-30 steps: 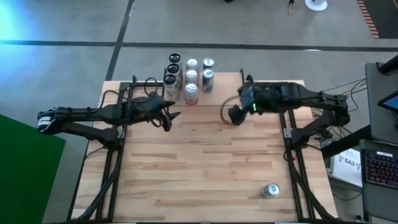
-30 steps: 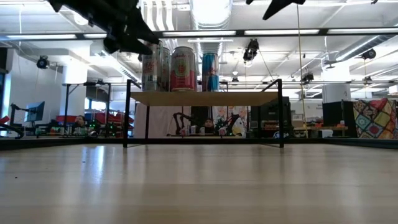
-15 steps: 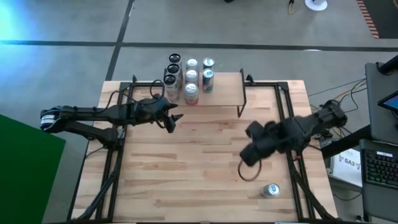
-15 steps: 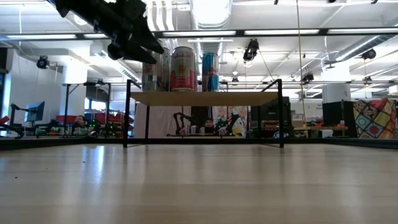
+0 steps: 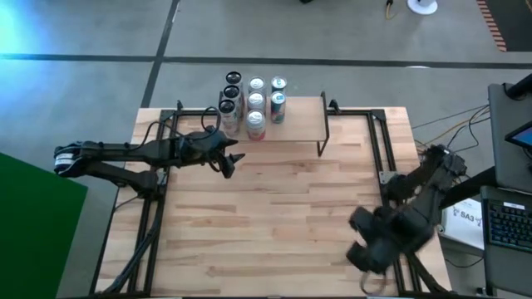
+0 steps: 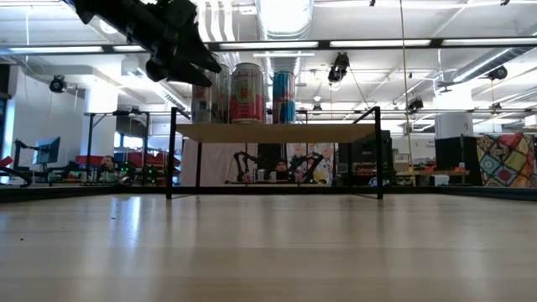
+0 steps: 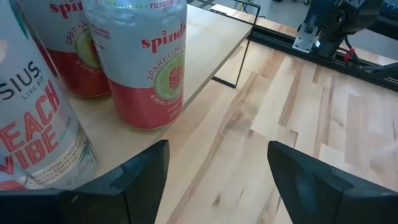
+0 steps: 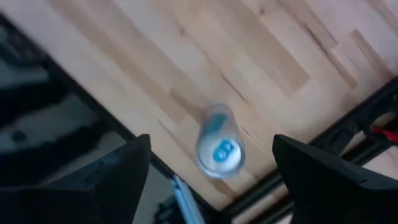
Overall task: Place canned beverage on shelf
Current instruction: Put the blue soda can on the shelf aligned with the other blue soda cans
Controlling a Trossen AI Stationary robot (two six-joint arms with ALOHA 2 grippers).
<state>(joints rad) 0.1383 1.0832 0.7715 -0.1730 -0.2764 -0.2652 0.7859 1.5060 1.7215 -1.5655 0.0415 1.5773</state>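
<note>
The shelf (image 5: 291,120) stands at the table's far edge on thin black legs (image 6: 171,155). Several cans (image 5: 254,104) stand on the left part of its light wood board (image 6: 273,132). My left gripper (image 5: 230,159) hovers open just in front of them; in its wrist view (image 7: 214,180) two red and silver cans (image 7: 140,62) are close by. One more can (image 8: 219,149) stands upright on the table near the near right corner. My right gripper (image 5: 371,252) is open above it and hides it in the high view.
Black frame rails (image 5: 384,158) run along the table's left and right sides, and one (image 8: 261,186) passes close to the lone can. The right half of the shelf board (image 7: 211,43) is bare. A keyboard (image 5: 509,224) lies off the table to the right.
My right gripper has swung from beside the shelf's right end across the table toward the near right corner and now hangs over the lone can. The can has stayed where it was. The fingers' gap then and now are the same.
</note>
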